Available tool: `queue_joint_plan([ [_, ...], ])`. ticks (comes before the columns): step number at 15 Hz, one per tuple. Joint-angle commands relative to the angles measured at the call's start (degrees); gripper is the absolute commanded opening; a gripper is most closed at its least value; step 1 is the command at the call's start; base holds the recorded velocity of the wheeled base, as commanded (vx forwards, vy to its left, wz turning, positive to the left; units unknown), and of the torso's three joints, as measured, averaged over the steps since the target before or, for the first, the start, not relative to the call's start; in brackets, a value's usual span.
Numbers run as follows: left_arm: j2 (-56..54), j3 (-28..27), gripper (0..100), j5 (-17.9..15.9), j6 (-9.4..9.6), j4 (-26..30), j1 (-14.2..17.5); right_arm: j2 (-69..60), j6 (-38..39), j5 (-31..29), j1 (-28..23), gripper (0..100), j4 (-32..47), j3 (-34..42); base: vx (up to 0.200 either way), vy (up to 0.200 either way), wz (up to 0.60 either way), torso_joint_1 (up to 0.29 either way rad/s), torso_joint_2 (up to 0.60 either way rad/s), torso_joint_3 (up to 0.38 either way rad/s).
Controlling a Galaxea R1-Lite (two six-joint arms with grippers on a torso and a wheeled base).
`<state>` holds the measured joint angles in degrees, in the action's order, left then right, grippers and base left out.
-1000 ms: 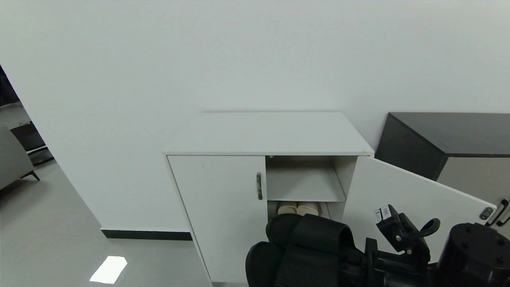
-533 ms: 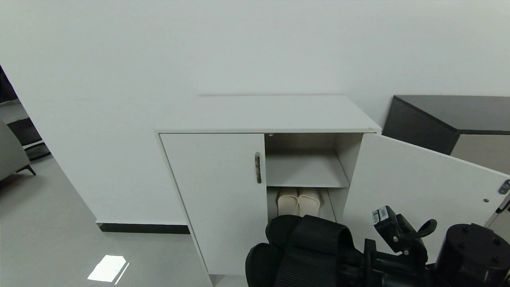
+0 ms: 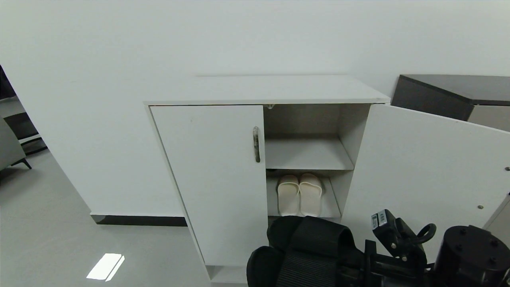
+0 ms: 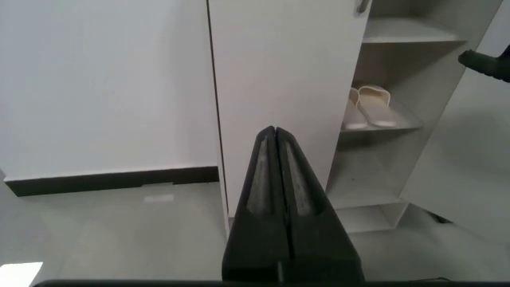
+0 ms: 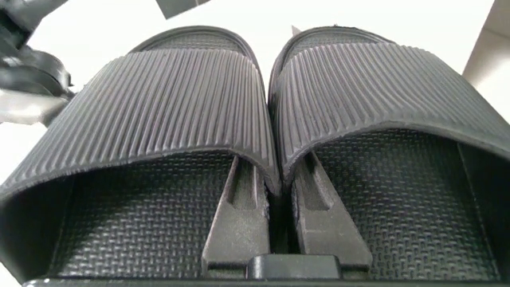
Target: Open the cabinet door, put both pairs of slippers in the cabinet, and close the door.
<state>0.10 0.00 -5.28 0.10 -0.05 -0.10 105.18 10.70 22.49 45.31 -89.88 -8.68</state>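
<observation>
The white cabinet (image 3: 263, 89) has its left door (image 3: 211, 167) closed and its right door (image 3: 422, 159) swung open. A cream pair of slippers (image 3: 299, 194) lies side by side on the lower shelf, and these cream slippers (image 4: 368, 106) also appear in the left wrist view. My right gripper (image 5: 275, 219) is shut on the black pair of slippers (image 5: 271, 104), pinching their inner side walls together. The black slippers (image 3: 306, 251) hang in front of the open compartment, below the cream pair. My left gripper (image 4: 275, 171) is shut on nothing, low and in front of the left door.
A dark cabinet (image 3: 458, 91) stands right of the open door. Another shelf (image 3: 306, 153) sits above the cream pair. The left door carries a vertical handle (image 3: 256, 144). Grey floor (image 3: 79, 239) stretches to the left, with a chair (image 3: 8, 147) at the far left.
The head camera has dropped lower, so the whole cabinet has slid up in the picture and more of its inside shows. The black slippers keep their place in the picture.
</observation>
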Motion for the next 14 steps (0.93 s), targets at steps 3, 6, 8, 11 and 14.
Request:
queue_joint_plan([
  [3, 0.08, 0.0, 0, 0.01, -0.01, -0.04, 0.01, 0.29, -2.18, -2.1, 0.83, 0, -0.12, 0.24, 0.0, 0.0, 0.0, -0.046, 0.12, 0.077],
  [6, 0.08, 0.0, 0, 0.01, -0.01, -0.04, 0.01, -1.91, 0.72, -33.92, 3.38, 0, 36.8, -23.05, 0.0, 0.0, 0.0, 0.0, 0.0, 0.0],
  [8, 0.08, 0.0, 0, 0.01, -0.01, -0.04, 0.01, -3.32, 9.6, -42.44, 5.84, 0, 56.83, -35.71, 0.0, 0.0, 0.0, 0.0, 0.0, 0.0],
  [11, 0.08, 0.0, 0, 0.01, 0.08, -0.04, 0.01, 1.96, 16.81, -58.53, 6.72, 0, 68.96, -48.8, 0.0, 0.0, 0.0, 0.0, 0.0, 0.0],
  [14, 0.08, 0.0, 0, 0.01, 0.08, -0.04, 0.01, 5.56, 16.28, -65.82, 7.25, 0, 68.7, -52.93, 0.0, 0.0, 0.0, 0.0, 0.0, 0.0],
])
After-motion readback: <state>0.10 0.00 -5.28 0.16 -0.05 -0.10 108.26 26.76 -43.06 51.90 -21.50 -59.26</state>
